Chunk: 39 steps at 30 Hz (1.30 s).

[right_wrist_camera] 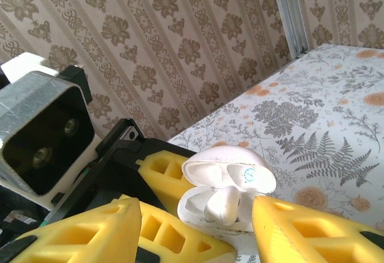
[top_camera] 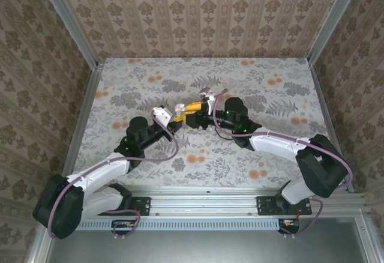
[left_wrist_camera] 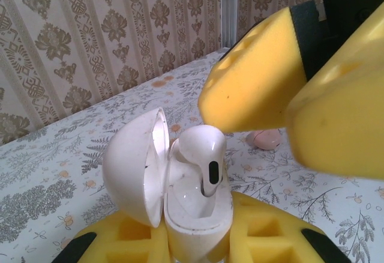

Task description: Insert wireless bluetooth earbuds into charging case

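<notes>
The left gripper is clamping the base of the charging case tightly between its yellow fingers, holding it upright with the lid swung open to one side. One earbud is standing in a pocket of the case, bulb up and stem down, and it appears to be riding a little high rather than fully seated. The right gripper is hovering just beside it with its fingers spread apart and gripping nothing. No second earbud is visible on the table beyond the case.

The step in hand is probably seating this first earbud. Doing it well likely means the right fingers are drawing away straight, without brushing the bulb, and pressing it down gently if it is sitting proud. The left gripper should be keeping the case steady and the lid clear.

The case is smooth, glossy, pale plastic with a domed lid, so it is probably slippery. The earbud is equally slick, rounded, with a small dark oval on its stem. The fingers are matte yellow wedges with recessed pockets. The table covering is flat with a printed floral pattern.
</notes>
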Each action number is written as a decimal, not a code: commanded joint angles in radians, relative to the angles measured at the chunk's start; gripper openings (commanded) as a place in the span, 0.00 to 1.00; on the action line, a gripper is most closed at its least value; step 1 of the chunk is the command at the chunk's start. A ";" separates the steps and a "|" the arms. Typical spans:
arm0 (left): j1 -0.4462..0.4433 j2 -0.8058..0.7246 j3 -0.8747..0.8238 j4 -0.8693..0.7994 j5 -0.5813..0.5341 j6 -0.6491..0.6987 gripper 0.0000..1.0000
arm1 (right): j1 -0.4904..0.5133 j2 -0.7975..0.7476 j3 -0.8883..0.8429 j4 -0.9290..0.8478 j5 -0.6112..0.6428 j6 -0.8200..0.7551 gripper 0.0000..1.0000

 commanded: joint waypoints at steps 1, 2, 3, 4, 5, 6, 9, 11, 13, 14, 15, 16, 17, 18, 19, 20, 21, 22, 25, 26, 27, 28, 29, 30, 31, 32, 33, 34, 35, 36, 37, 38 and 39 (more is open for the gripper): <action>0.005 -0.021 0.035 0.034 0.006 0.022 0.05 | -0.006 -0.063 -0.001 -0.017 0.031 0.003 0.53; 0.005 -0.022 0.033 0.035 0.004 0.023 0.05 | -0.008 -0.076 -0.007 -0.021 0.035 0.003 0.53; 0.005 -0.023 0.033 0.035 0.004 0.025 0.05 | -0.011 -0.085 -0.012 -0.029 0.039 0.003 0.53; 0.005 -0.022 0.031 0.035 0.003 0.025 0.05 | -0.013 -0.086 -0.015 -0.040 0.041 0.003 0.54; 0.005 -0.023 0.032 0.034 0.002 0.028 0.05 | -0.014 -0.115 -0.018 -0.049 0.041 0.002 0.54; 0.005 -0.024 0.030 0.032 0.002 0.031 0.05 | -0.017 -0.130 -0.021 -0.059 0.038 0.003 0.55; 0.005 -0.026 0.022 0.032 0.013 0.055 0.05 | -0.020 -0.162 -0.034 -0.090 0.052 0.002 0.55; 0.007 -0.023 0.019 0.029 0.026 0.077 0.05 | -0.020 -0.187 -0.048 -0.107 0.072 0.005 0.56; 0.008 -0.021 0.025 0.008 0.046 0.098 0.05 | -0.022 -0.219 -0.067 -0.126 0.097 0.017 0.58; 0.008 -0.021 0.029 -0.002 0.051 0.108 0.05 | -0.022 -0.234 -0.074 -0.136 0.108 0.026 0.58; 0.008 -0.020 0.031 -0.011 0.056 0.116 0.05 | -0.024 -0.251 -0.081 -0.151 0.117 0.038 0.59; 0.007 -0.020 0.032 -0.013 0.058 0.123 0.05 | -0.026 -0.268 -0.080 -0.179 0.127 0.057 0.60; 0.007 -0.019 0.030 -0.013 0.056 0.129 0.05 | -0.029 -0.282 -0.076 -0.216 0.128 0.066 0.60; 0.007 -0.018 0.029 -0.013 0.056 0.137 0.05 | -0.029 -0.296 -0.068 -0.259 0.124 0.067 0.61; 0.007 -0.017 0.027 -0.014 0.056 0.148 0.05 | -0.031 -0.311 -0.054 -0.308 0.119 0.071 0.61; 0.007 -0.015 0.027 -0.014 0.056 0.157 0.05 | -0.031 -0.319 -0.041 -0.345 0.116 0.072 0.61; 0.007 -0.013 0.026 -0.015 0.058 0.168 0.05 | -0.031 -0.328 -0.027 -0.384 0.111 0.076 0.61; 0.007 -0.010 0.026 -0.013 0.064 0.176 0.05 | -0.031 -0.337 -0.017 -0.415 0.106 0.082 0.61; 0.007 0.000 0.022 0.010 0.102 0.192 0.05 | -0.031 -0.340 0.003 -0.467 0.080 0.120 0.60; 0.007 0.003 0.021 0.021 0.119 0.193 0.05 | -0.031 -0.338 0.009 -0.476 0.067 0.132 0.60; 0.007 0.007 0.024 0.028 0.136 0.198 0.05 | -0.031 -0.333 0.021 -0.492 0.053 0.150 0.59; 0.007 0.011 0.029 0.021 0.151 0.198 0.05 | -0.031 -0.327 0.037 -0.518 0.048 0.175 0.58; 0.007 0.014 0.034 0.014 0.161 0.200 0.05 | -0.031 -0.322 0.051 -0.545 0.043 0.194 0.57; 0.006 0.015 0.037 0.010 0.170 0.203 0.05 | -0.031 -0.314 0.070 -0.576 0.040 0.218 0.56; 0.005 0.014 0.038 0.012 0.174 0.204 0.05 | -0.031 -0.308 0.089 -0.609 0.040 0.250 0.55; 0.005 0.014 0.037 0.012 0.176 0.207 0.05 | -0.031 -0.303 0.103 -0.638 0.041 0.276 0.54; 0.006 0.014 0.036 0.010 0.178 0.213 0.05 | -0.031 -0.299 0.118 -0.665 0.043 0.302 0.53; 0.005 0.011 0.038 0.006 0.181 0.219 0.05 | -0.031 -0.297 0.130 -0.695 0.044 0.327 0.53; 0.005 0.009 0.038 0.003 0.183 0.225 0.05 | -0.031 -0.296 0.137 -0.708 0.046 0.341 0.52; 0.005 0.007 0.039 0.001 0.185 0.228 0.05 | -0.031 -0.299 0.142 -0.723 0.049 0.360 0.52; 0.005 0.008 0.039 0.001 0.187 0.231 0.05 | -0.031 -0.303 0.142 -0.726 0.049 0.378 0.51; 0.004 0.008 0.039 0.001 0.186 0.231 0.05 | -0.031 -0.307 0.140 -0.729 0.051 0.392 0.51; 0.004 0.008 0.037 0.001 0.188 0.230 0.05 | -0.031 -0.312 0.142 -0.737 0.054 0.408 0.50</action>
